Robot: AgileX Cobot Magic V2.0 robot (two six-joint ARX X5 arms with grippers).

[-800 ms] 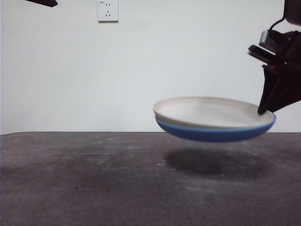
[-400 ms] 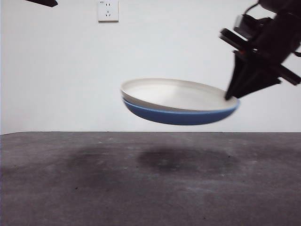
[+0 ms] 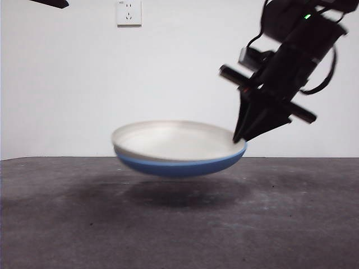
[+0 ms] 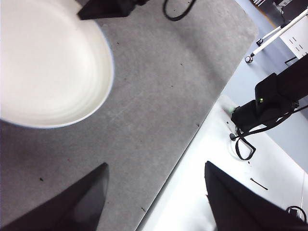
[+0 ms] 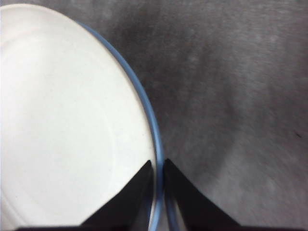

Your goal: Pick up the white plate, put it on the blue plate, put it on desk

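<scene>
We see the worktop (image 3: 84,224), dark grey-brown and mottled, spreading across the whole lower part of the front view, with a soft shadow on it below the plates. Behind it stands a plain white wall (image 3: 84,84) carrying a socket plate (image 3: 128,12) near the top.

Next in size, the right arm comes in from the upper right of the front view, big and dark, and its right gripper (image 3: 240,141) meets the stacked plates at their right rim. In the right wrist view its jaws stand almost closed, clamped on the rims of both plates, one jaw over the white surface and one outside the blue edge.

The white plate (image 3: 171,140) sits nested in the blue plate (image 3: 179,167), and the pair hangs in the air above the worktop, not touching it. The stack lies nearly flat, open side up, tilted a little, its left rim slightly higher than the side by the gripper. Being round, it has no long axis.

The blue plate shows only as a thin band under the white one; the left wrist view cuts the stack off at the picture's edge.

The left gripper (image 4: 154,202) waits high and well apart, its jaws spread wide and empty.
</scene>
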